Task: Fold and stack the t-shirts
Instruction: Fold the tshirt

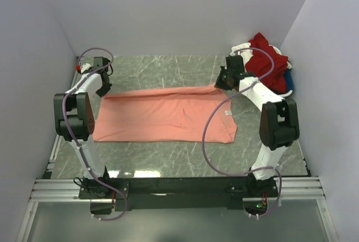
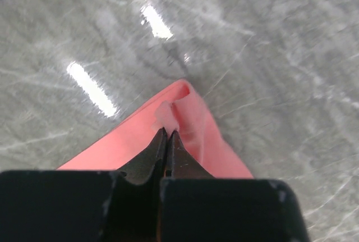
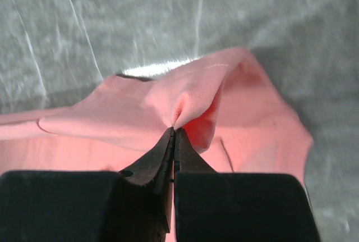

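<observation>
A salmon-pink t-shirt (image 1: pixel 162 115) lies spread across the middle of the marble table, with a small white neck label (image 1: pixel 228 112) near its right edge. My left gripper (image 1: pixel 104 90) is shut on the shirt's far left corner (image 2: pixel 178 104), pinching a small fold of cloth. At the far right corner my right gripper (image 1: pixel 220 83) is shut on a bunched fold of the same shirt (image 3: pixel 196 93), lifted a little off the table. The far edge of the shirt runs taut between the two grippers. More t-shirts, dark red (image 1: pixel 267 62), blue (image 1: pixel 288 82) and white (image 1: pixel 241 48), lie heaped at the back right.
The heap of shirts sits in the back right corner against the white walls (image 1: pixel 179 12). Grey marble tabletop (image 1: pixel 168 71) shows beyond the pink shirt and in front of it. A purple cable (image 1: pixel 208 135) from the right arm hangs over the shirt's right part.
</observation>
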